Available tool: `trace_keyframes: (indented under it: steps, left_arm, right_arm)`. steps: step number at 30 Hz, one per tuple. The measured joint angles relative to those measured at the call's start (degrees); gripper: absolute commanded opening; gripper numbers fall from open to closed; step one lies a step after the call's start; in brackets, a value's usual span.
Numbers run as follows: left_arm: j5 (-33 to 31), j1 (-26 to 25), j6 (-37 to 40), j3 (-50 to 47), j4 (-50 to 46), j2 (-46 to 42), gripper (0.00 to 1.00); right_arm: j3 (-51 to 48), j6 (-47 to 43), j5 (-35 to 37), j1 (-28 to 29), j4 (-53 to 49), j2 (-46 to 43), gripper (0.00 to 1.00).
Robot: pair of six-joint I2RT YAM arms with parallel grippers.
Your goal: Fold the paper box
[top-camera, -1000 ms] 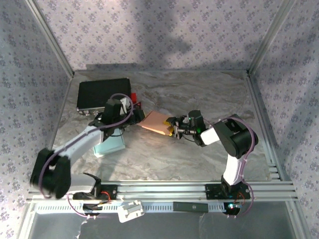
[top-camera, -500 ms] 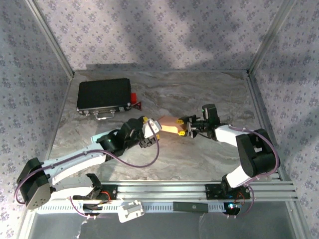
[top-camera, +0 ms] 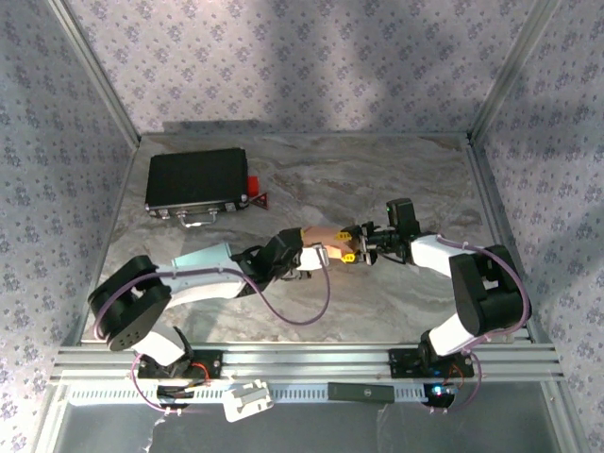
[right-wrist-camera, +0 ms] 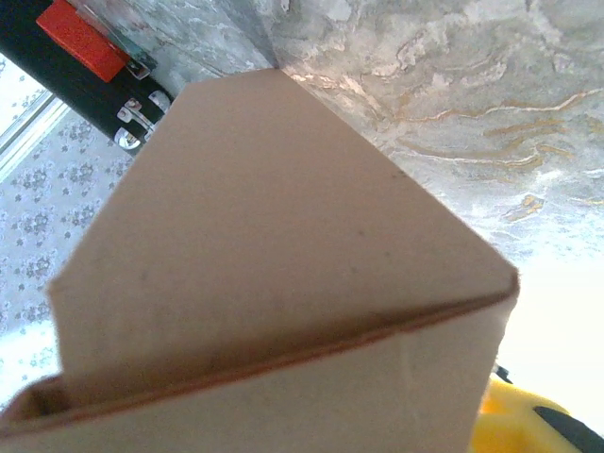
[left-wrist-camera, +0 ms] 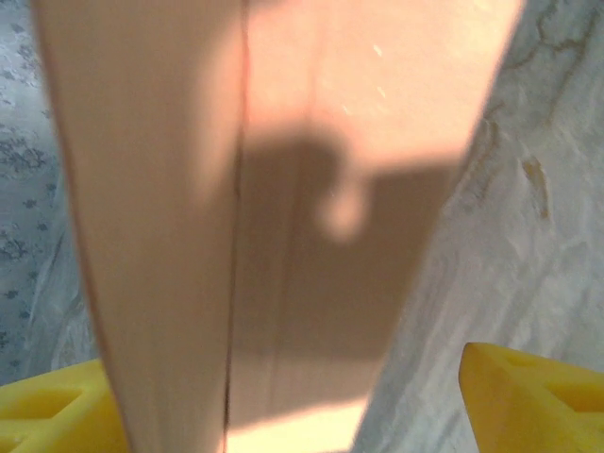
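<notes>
Left arm has swung in from the black hard case (top-camera: 196, 179) at upper left. My left pincer (top-camera: 304, 257) now straddles the tan cardboard box (top-camera: 323, 236) at frame centre, jaws apart, with one yellow finger (left-wrist-camera: 528, 396) clear of the wall. To its right, my right pincer (top-camera: 355, 247) stays clamped on the box's end. Judgement: second grip is close and folding can begin. The grey marble table (top-camera: 396, 170) lies open above and to the right.

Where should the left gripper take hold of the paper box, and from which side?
Take the paper box by its free left end, from the left, opposite the right gripper clamping its right end. It looks thin and flat there, so the open left gripper can likely close across it.
</notes>
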Motion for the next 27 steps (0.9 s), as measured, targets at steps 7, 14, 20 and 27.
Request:
trace_keyframes:
  steps: [7, 14, 20, 27]
  left_arm:
    - [0.0, -0.1, 1.4, 2.6, 6.2, 5.4, 0.69]
    - [-0.5, -0.4, 2.6, 2.8, 7.8, 7.8, 0.54]
    - [-1.3, -0.6, 3.4, 2.8, 8.3, 8.2, 0.44]
    - [-1.7, -1.2, 3.5, 3.6, 6.1, 7.7, 0.42]
  right_arm:
    - [0.0, -0.2, -0.7, -1.4, -0.3, 0.1, 0.30]
    - [0.0, -0.4, -1.8, -1.7, -0.4, 0.6, 0.32]
    - [0.3, -1.2, -3.0, -2.4, -0.4, 1.3, 0.52]
    - [2.5, -4.9, -3.0, -4.2, -7.7, 1.3, 0.71]
